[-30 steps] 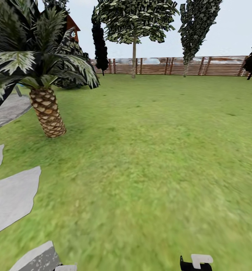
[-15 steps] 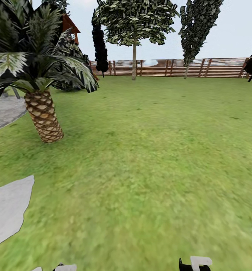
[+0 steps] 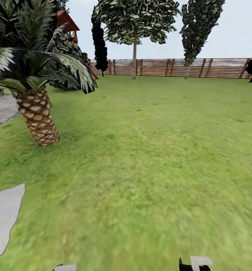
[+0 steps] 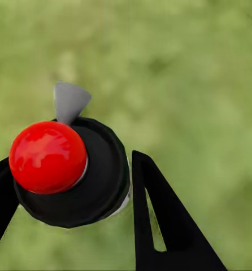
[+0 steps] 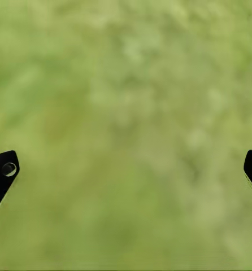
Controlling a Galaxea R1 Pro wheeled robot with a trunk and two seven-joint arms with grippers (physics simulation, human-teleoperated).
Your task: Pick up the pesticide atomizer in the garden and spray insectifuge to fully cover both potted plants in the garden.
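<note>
The left hand [image 4: 69, 186] grips a round black thing with a red dome [image 4: 47, 157] and a grey spout, seemingly the atomizer [image 4: 98, 180], above the lawn [image 3: 148, 158]. The right hand [image 5: 126, 169] is wide, holding nothing, over grass. A palm [image 3: 37, 116] stands left, a fence [image 3: 171, 67] and trees [image 3: 135, 22] behind.
</note>
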